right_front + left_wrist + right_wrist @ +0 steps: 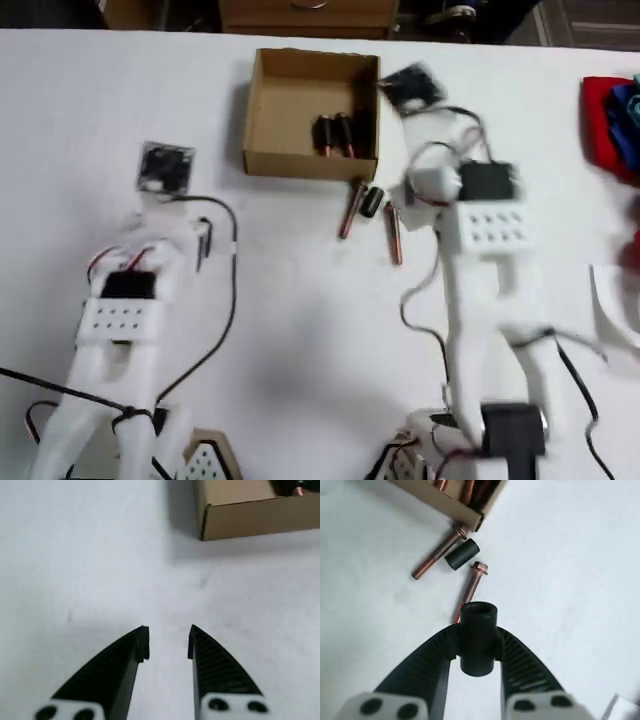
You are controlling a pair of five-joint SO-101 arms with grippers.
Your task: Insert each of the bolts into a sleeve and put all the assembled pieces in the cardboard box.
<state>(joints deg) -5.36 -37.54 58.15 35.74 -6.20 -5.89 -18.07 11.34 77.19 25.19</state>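
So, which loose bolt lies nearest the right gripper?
The bolt partly hidden behind the sleeve in the right gripper; the other bolt lies beyond the loose sleeve, by the cardboard box.

1. No writing, number, brand or sign can be read in any of the views.
2. The open brown cardboard box, in the upper middle of the high view, shows plain brown walls.

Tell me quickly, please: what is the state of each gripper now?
Left gripper: open, holding nothing.
Right gripper: closed on a black sleeve.
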